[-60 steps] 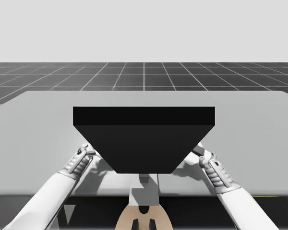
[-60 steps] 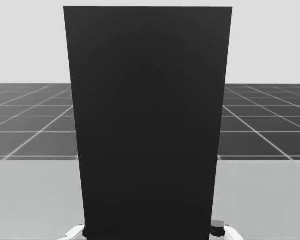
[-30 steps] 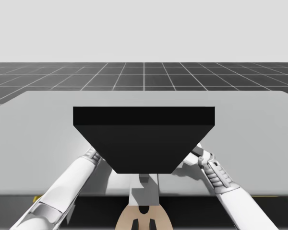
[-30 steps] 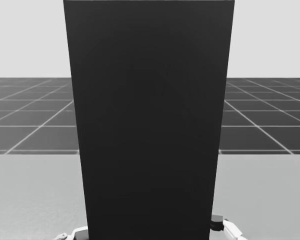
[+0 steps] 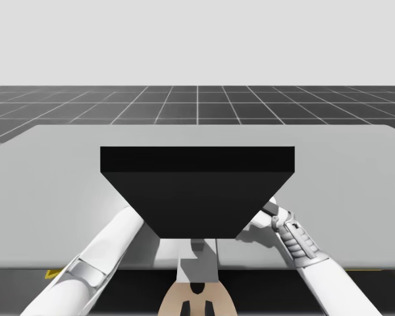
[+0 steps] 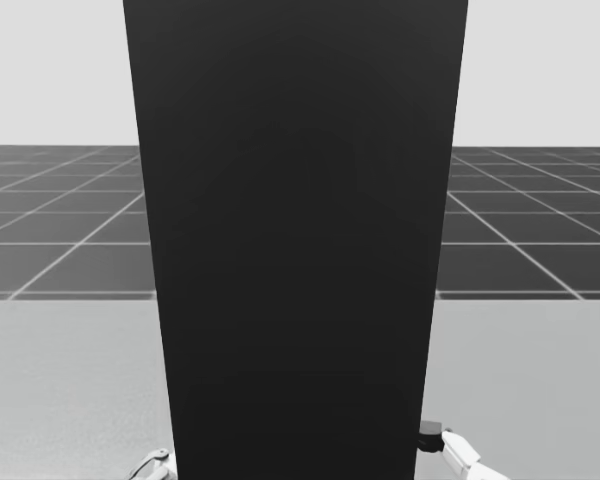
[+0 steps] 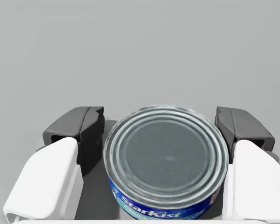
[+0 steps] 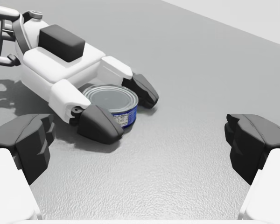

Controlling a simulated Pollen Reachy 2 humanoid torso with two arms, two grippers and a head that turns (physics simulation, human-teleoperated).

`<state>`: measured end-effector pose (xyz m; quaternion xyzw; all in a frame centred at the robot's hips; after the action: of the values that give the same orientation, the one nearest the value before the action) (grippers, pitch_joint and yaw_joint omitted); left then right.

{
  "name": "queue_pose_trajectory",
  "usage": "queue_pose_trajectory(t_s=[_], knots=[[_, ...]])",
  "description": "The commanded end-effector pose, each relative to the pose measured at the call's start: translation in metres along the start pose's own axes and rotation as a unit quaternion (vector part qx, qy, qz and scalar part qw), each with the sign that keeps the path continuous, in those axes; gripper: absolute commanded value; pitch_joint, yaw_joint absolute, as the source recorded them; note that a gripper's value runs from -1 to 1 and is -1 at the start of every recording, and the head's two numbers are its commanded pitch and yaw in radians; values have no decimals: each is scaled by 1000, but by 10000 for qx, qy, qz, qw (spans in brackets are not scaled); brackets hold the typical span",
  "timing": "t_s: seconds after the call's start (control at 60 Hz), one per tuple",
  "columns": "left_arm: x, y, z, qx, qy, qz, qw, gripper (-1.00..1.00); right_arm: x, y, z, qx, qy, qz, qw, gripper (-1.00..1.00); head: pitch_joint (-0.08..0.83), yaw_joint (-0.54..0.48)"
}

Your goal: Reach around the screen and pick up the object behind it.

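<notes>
A short blue can (image 7: 165, 158) with a ribbed silver lid stands on the grey table between the fingers of my left gripper (image 7: 159, 127), which is open around it. A narrow gap shows at one dark pad (image 7: 91, 140). From the right wrist view, the can (image 8: 111, 100) sits between the left gripper's (image 8: 123, 109) fingers, some way ahead of my right gripper (image 8: 140, 154), which is open and holds nothing. The black screen (image 5: 197, 191) hides the can in the high view. My left arm (image 5: 112, 240) runs in behind the screen's left edge.
The tall black screen (image 6: 295, 240) blocks the middle of the head view. My right gripper's dark tip (image 6: 430, 432) peeks out at its lower right edge. Bare grey table (image 5: 355, 184) spreads on both sides of the screen and beyond it.
My left arm has slid forward, its wrist passing behind the screen. The right arm has barely moved. My head has turned slightly downward.
</notes>
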<state>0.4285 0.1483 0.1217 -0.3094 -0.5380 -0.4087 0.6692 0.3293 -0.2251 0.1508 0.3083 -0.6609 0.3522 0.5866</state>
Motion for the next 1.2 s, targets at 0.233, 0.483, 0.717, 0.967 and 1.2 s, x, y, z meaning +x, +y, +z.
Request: queue_pose_trajectory(t_s=[0.233,0.483,0.717,0.967,1.2], knots=[[1,19,34,559,-12,149,9983,1000,0,-1,0,-35,-11,13,10000,-1000,168,-9],[-3,51,99,1217,-142,220,9922,1000,0,-2,0,-80,-23,9,10000,-1000,162,-8],[-1,75,148,1778,-269,234,9834,1000,1,-5,0,-133,-79,32,9999,-1000,159,-10],[30,83,183,2278,-594,44,9719,1000,2,-9,1,-157,-55,90,9998,-1000,158,-12],[85,75,202,2676,-1045,-374,9571,1000,3,-10,4,-108,124,-45,9999,-1000,160,-12]])
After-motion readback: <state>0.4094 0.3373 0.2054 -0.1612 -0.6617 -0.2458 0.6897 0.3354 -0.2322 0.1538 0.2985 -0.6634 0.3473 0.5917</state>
